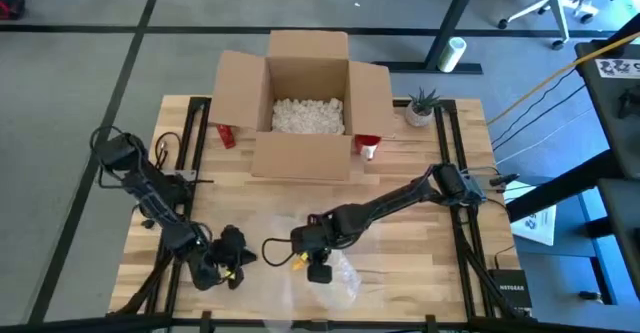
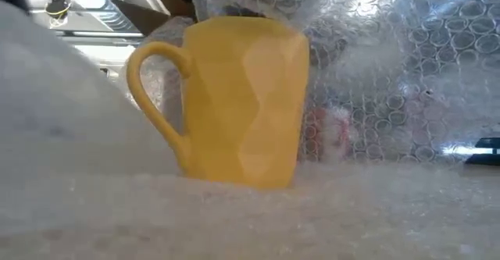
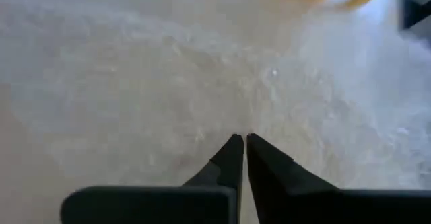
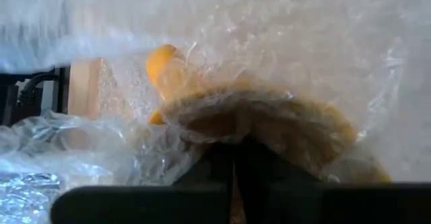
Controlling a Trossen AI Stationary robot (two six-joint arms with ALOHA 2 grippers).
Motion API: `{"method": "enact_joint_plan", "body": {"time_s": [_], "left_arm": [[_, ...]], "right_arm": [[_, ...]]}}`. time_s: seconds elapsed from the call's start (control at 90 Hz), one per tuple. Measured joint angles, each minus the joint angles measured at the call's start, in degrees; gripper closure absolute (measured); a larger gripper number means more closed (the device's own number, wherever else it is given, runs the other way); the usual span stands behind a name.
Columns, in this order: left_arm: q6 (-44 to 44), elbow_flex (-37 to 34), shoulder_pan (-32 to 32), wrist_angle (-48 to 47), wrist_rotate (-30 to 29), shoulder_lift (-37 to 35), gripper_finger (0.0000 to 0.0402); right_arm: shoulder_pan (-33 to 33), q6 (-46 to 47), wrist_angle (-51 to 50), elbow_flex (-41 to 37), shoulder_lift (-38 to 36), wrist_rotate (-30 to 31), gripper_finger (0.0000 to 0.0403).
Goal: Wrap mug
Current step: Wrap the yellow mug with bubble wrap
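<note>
Yellow mug (image 4: 202,103) under bubble wrap (image 4: 283,42); right gripper (image 4: 236,158) apparently pinching wrap against mug.

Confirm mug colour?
Yellow mug, plain with faceted sides; clearest in the low view.

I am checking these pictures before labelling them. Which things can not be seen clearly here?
- High view: yellow mug mostly hidden under the right gripper.
- Low view: red-and-white object blurred behind bubble wrap; both grippers out of frame.
- Left wrist view: mug cut off by the edge.
- Right wrist view: mug rim veiled by wrap; whether the fingers grip it is unclear.
- High view: left gripper too small to judge.
</note>
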Motion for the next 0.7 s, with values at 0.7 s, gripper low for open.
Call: {"method": "enact_joint_plan", "body": {"time_s": [0.7], "left_arm": [[35.38,8.33,14.68,16.55,4.29,-0.07,0.0401]], "right_arm": [[0.02,1.11,-3.57,4.84,0.33,-4.35,0.0403]]}}
